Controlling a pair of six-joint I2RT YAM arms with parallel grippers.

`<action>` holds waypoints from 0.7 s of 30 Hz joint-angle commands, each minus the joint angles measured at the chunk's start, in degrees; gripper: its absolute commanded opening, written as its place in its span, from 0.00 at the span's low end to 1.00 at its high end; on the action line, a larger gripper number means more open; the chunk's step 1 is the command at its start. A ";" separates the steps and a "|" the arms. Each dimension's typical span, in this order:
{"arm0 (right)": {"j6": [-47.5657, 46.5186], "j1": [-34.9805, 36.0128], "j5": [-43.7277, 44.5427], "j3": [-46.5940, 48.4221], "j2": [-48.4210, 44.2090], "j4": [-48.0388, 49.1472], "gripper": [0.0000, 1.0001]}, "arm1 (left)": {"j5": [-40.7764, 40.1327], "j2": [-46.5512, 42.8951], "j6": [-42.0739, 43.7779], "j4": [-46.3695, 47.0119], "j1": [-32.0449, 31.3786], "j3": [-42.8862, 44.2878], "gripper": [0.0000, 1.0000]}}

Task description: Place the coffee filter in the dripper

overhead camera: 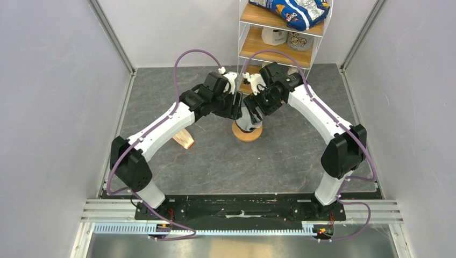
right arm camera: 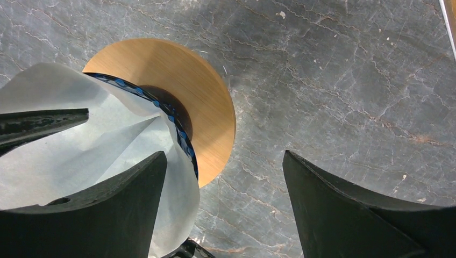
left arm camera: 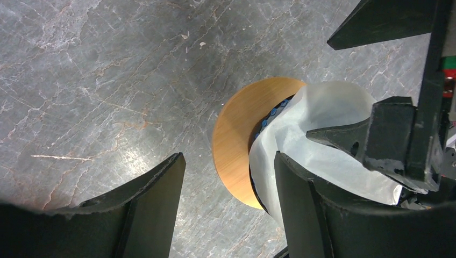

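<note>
Coffee filter (left arm camera: 328,113): one piece, thin white paper, faintly translucent, opened into a cone with soft folds and a wavy top edge.

Left wrist view. The filter stood in the dripper (left arm camera: 272,112), of which only a sliver of dark blue ribbed rim showed. The paper overhung that rim on the near side. The dripper sat on a flat orange-brown ring (left arm camera: 234,140) on the grey marbled desk (left arm camera: 97,80). The left claw (left arm camera: 228,166) was partly open and held nothing, with one finger (left arm camera: 301,209) over the paper; contact could not be told. A finger of the other arm reached into the filter's mouth.

Right wrist view. The right claw (right arm camera: 225,161) was wide and likewise empty, one finger over the paper and the other over bare desk. More of the blue rim showed here, with paper spilling over it.

Top view. Both claws met above the ring and hid most of the filter. A tan paper stack (overhead camera: 184,138) lay well apart to the left, and a shelf (overhead camera: 282,37) stood behind.

Handling, by judgement. The coffee filter looked very light, limp, and easily creased or torn, and likely to spring back out of the cone. It seemed best taken at the top edge or pressed gently against the inner wall. It looked placed but not fully seated.
</note>
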 commanded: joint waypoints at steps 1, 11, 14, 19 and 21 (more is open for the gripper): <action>-1.18 -0.15 1.03 0.51 0.73 0.16 0.88 | -0.50 0.56 1.73 0.96 0.40 -0.45 0.70; -1.62 -0.15 0.99 -0.97 0.55 1.03 0.88 | 0.43 -0.11 1.53 2.44 1.63 -2.85 0.70; -2.18 -0.30 1.28 -1.65 0.25 0.97 0.88 | 0.56 -0.23 1.53 2.46 2.15 -3.35 0.70; -2.92 -0.74 0.77 -2.90 -0.71 1.63 0.88 | 1.10 -0.42 1.60 2.74 2.95 -3.73 0.70; -3.21 -0.83 0.44 -3.10 -1.02 1.77 0.88 | 1.53 -0.45 1.69 2.98 3.02 -3.71 0.70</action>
